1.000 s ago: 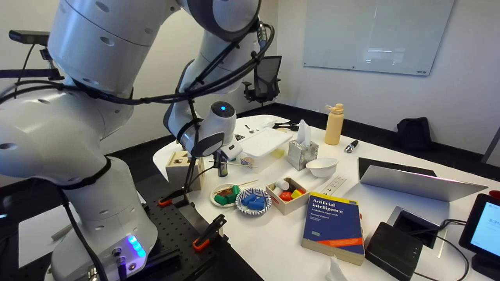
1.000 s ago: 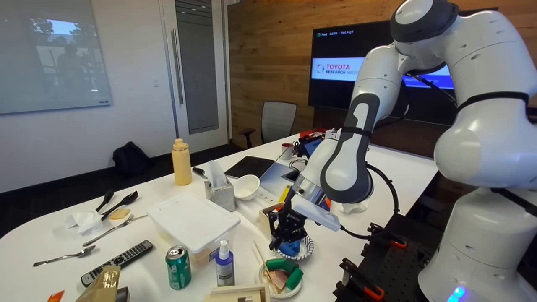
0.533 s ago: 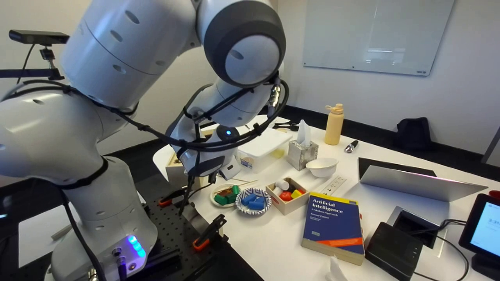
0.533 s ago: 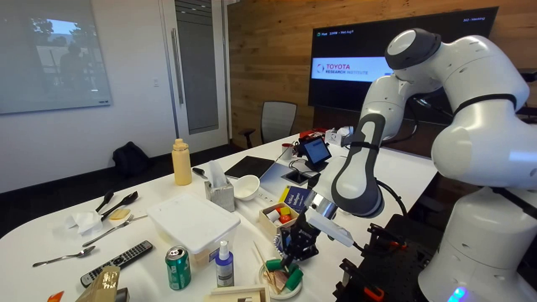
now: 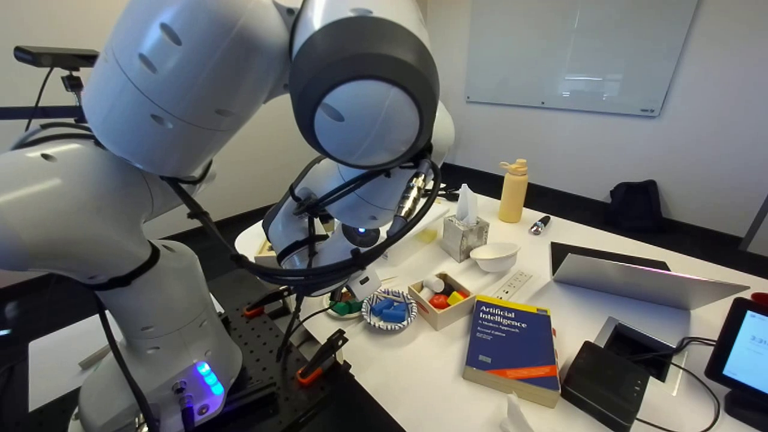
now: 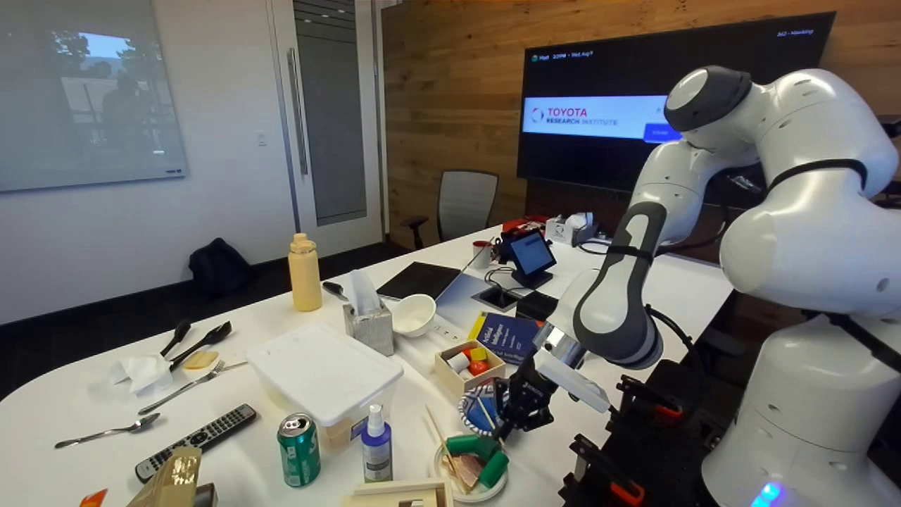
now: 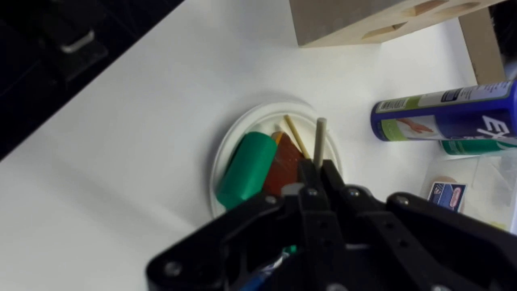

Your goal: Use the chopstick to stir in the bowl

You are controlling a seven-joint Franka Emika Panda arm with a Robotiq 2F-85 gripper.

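My gripper (image 7: 317,165) is shut on a thin wooden chopstick (image 7: 320,139), one end of which sticks out past the fingertips. A round shallow white bowl (image 7: 268,108) lies below, with green cylinders, a brown-red piece and a second stick (image 7: 294,131) in it. In an exterior view the gripper (image 6: 500,432) is just above and beside the bowl (image 6: 473,497), with the held chopstick (image 6: 484,412) tilted. I cannot tell whether the chopstick touches the contents. In an exterior view the wrist hides the fingers and part of the bowl (image 5: 326,304).
A blue-and-white bowl (image 5: 390,326) with blue blocks stands close beside the white bowl. A wooden box (image 5: 447,318) of coloured pieces and a book (image 5: 513,342) stand beyond. A spray bottle (image 6: 378,445) and a wooden block with cutouts (image 7: 343,24) stand near the white bowl.
The gripper has moved down and towards the robot's base. The held chopstick has moved with it. Objects on the table have not moved.
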